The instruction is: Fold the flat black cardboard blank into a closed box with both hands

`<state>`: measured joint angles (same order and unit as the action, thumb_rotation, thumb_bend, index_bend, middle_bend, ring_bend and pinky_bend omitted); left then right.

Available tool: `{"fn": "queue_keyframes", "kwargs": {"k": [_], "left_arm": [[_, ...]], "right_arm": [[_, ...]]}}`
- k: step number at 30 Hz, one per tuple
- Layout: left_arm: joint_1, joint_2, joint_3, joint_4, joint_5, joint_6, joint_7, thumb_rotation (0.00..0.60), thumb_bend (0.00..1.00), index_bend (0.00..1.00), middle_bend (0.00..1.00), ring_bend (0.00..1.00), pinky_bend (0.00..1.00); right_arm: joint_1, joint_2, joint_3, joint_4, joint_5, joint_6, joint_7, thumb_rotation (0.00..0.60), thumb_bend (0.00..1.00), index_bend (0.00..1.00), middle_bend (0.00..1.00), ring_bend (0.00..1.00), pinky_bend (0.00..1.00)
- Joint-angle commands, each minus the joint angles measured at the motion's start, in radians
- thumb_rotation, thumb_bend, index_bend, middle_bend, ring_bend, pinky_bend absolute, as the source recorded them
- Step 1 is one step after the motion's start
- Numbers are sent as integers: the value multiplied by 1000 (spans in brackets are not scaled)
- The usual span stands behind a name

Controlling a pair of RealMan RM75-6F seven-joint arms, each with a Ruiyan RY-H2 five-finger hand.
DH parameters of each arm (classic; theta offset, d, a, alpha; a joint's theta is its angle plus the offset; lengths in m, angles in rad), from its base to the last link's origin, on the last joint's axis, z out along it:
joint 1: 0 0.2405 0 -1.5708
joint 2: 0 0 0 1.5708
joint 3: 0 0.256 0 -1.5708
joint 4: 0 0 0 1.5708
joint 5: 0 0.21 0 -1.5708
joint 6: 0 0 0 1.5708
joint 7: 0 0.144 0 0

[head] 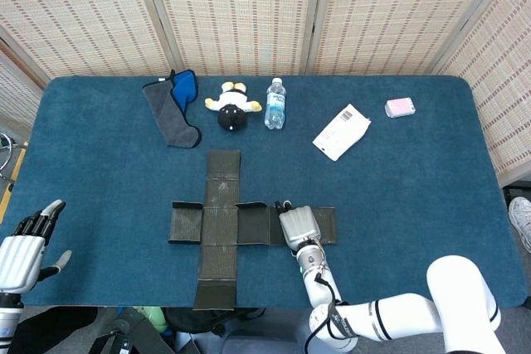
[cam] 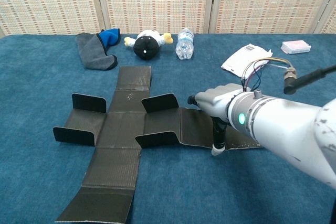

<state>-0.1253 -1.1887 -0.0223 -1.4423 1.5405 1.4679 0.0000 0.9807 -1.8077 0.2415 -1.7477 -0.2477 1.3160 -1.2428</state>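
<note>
The flat black cardboard blank (head: 220,225) (cam: 123,129) lies as a cross on the blue table, with a few short side flaps standing up near its middle. My right hand (head: 299,226) (cam: 216,102) hovers palm down over the blank's right strip, fingers pointing towards the centre. Its thumb (cam: 218,141) reaches down to the strip's near edge. Nothing is gripped in it. My left hand (head: 22,253) is at the table's near left corner, off the blank, with its fingers spread and empty. The chest view does not show it.
Along the far side lie a grey and blue cloth (head: 172,105) (cam: 97,48), a plush toy (head: 231,108) (cam: 147,44), a water bottle (head: 275,104) (cam: 184,44), a white packet (head: 341,131) (cam: 245,60) and a small pink box (head: 400,107) (cam: 295,47).
</note>
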Motion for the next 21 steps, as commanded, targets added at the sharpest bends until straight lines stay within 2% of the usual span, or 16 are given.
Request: {"fn": "queue_keyframes", "kwargs": {"k": [1,21], "left_arm": [[0,-1,0,3,1,2,0,600,223,0,32,148,207],[1,-10,1,37,1,6,-25,600,223,0,32,148,207]], "right_arm": [[8,-6,-1,9,2,0,2,600,0,32,117,806,1000],[70,-64,13,84,49,17,-32,600,0,41,118,806,1000]]}}
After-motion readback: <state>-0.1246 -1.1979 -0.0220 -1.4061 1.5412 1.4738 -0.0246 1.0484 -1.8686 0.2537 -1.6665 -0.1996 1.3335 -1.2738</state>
